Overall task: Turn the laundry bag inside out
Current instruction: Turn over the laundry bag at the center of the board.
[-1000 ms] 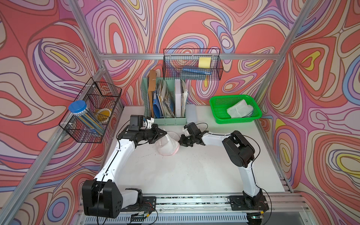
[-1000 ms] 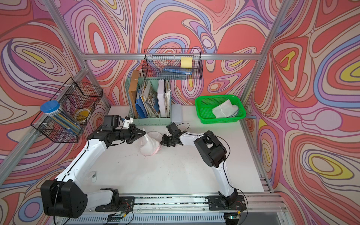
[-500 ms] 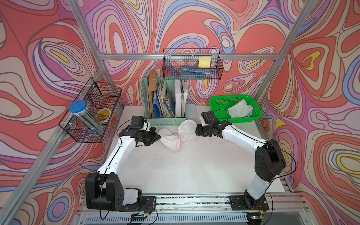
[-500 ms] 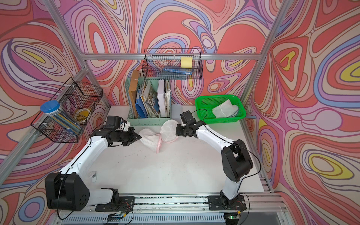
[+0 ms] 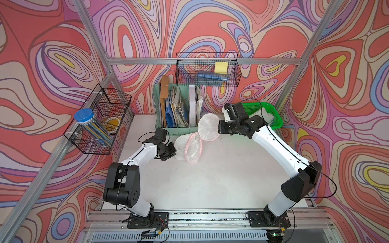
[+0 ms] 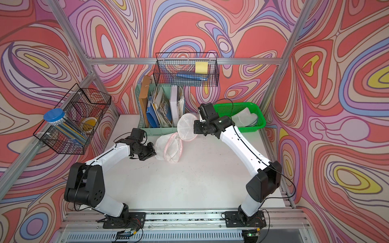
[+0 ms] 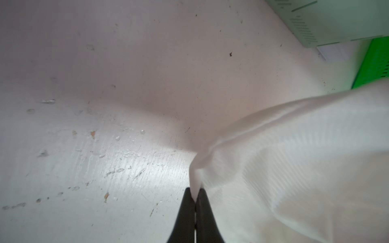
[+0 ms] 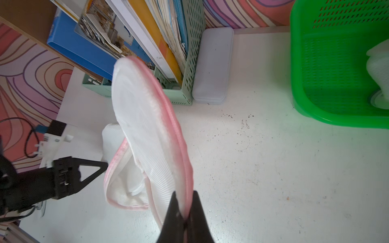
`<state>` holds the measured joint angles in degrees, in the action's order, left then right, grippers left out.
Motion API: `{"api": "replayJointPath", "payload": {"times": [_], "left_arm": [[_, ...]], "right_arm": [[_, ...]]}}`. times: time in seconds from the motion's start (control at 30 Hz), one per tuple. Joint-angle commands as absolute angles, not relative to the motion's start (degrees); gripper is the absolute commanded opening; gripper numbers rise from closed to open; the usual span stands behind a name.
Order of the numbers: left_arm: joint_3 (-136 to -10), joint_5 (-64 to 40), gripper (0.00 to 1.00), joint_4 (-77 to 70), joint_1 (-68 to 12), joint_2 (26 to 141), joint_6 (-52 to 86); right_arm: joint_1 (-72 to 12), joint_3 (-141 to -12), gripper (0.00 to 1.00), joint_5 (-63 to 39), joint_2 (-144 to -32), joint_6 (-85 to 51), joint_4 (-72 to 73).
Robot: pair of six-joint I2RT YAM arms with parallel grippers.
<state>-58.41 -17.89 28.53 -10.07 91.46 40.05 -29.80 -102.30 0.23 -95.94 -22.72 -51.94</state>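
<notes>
The laundry bag [image 5: 190, 146] [image 6: 168, 147] is white mesh with pink trim, lying open on the white table near the back middle. Its round lid flap [image 5: 207, 129] [image 6: 186, 129] [image 8: 147, 117] stands lifted off the table. My right gripper [image 5: 220, 129] [image 6: 195, 128] [image 8: 184, 196] is shut on the flap's pink rim. My left gripper [image 5: 173, 152] [image 6: 154, 152] [image 7: 195, 194] is shut on a pinch of the bag's white mesh [image 7: 294, 168] at its left side, low over the table. The left gripper [image 8: 92, 168] also shows in the right wrist view beside the bag's open mouth [image 8: 124, 185].
A mint file rack [image 5: 179, 111] with books stands just behind the bag, a white flat case [image 8: 212, 67] beside it. A green basket [image 5: 271, 117] holding white cloth sits at the back right. Wire baskets [image 5: 101, 122] hang on the left and back walls.
The right arm has swung from the table's middle toward the back right, lifting the flap with it. The left gripper came down toward the table, and the bag now spreads between the two.
</notes>
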Motion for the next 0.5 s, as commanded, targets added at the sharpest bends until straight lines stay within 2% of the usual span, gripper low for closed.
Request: {"api": "replayJointPath", "payload": {"times": [0.0,0.33,0.47], "left_arm": [[-56.31,-13.25,0.0,25.95,-11.28,93.96,40.47],[-54.61,-11.79,0.0,26.15,-9.49,94.65,43.07],[-57.22,-9.67,0.0,29.24,-10.44,97.89,42.94]], "right_arm": [[-28.87,-106.34,0.0,1.39,-98.02,-21.1,-57.04],[-22.68,-98.47,0.0,3.82,-96.7,-20.93,-59.55],[-22.82,-99.16,0.0,-1.06,-96.16,-20.44,-58.19]]}}
